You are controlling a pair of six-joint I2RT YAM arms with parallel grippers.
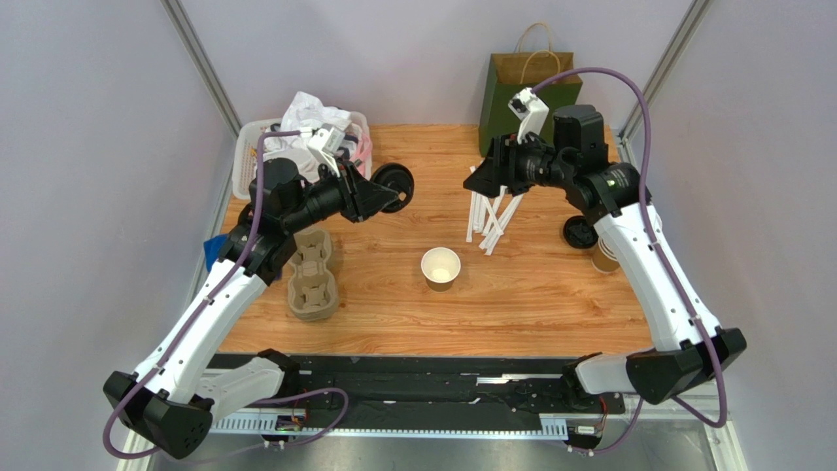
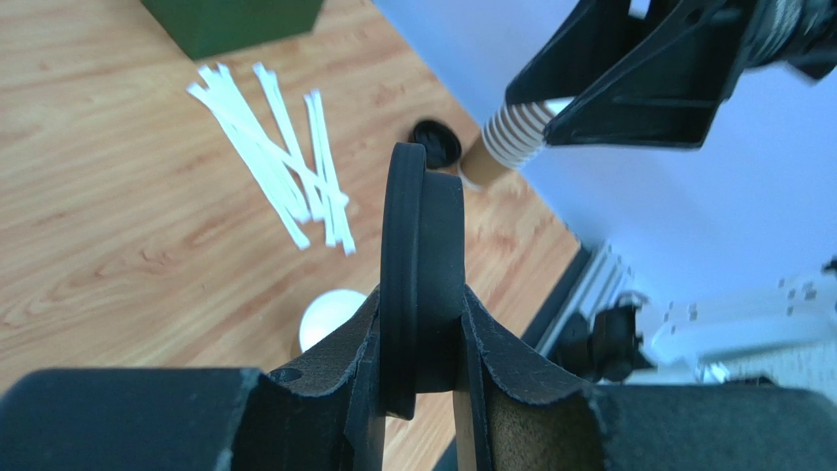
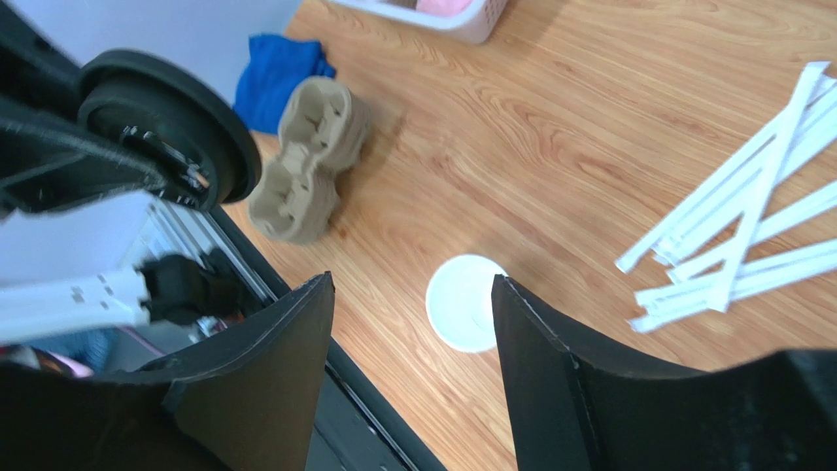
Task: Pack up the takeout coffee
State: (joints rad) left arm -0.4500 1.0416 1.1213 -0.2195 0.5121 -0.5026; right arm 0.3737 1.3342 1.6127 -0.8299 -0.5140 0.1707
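Observation:
The brown paper cup (image 1: pixel 440 267) stands upright and lidless, its white inside showing, in the middle of the wooden table. It also shows in the left wrist view (image 2: pixel 329 316) and the right wrist view (image 3: pixel 464 302). My left gripper (image 1: pixel 386 191) is shut on a round black lid (image 1: pixel 396 184), held on edge in the air, left of and behind the cup. The lid stands edge-on between the fingers in the left wrist view (image 2: pixel 422 255). My right gripper (image 1: pixel 483 179) is open and empty, raised behind and right of the cup, above the straws.
Wrapped white straws (image 1: pixel 491 216) lie behind the cup. A green paper bag (image 1: pixel 526 98) stands at the back. One pulp cup carrier lies at the left beside a blue cloth (image 1: pixel 214 250). A white basket (image 1: pixel 253 147) is back left. Stacked cups (image 1: pixel 604 257) and another black lid (image 1: pixel 580 233) are at the right.

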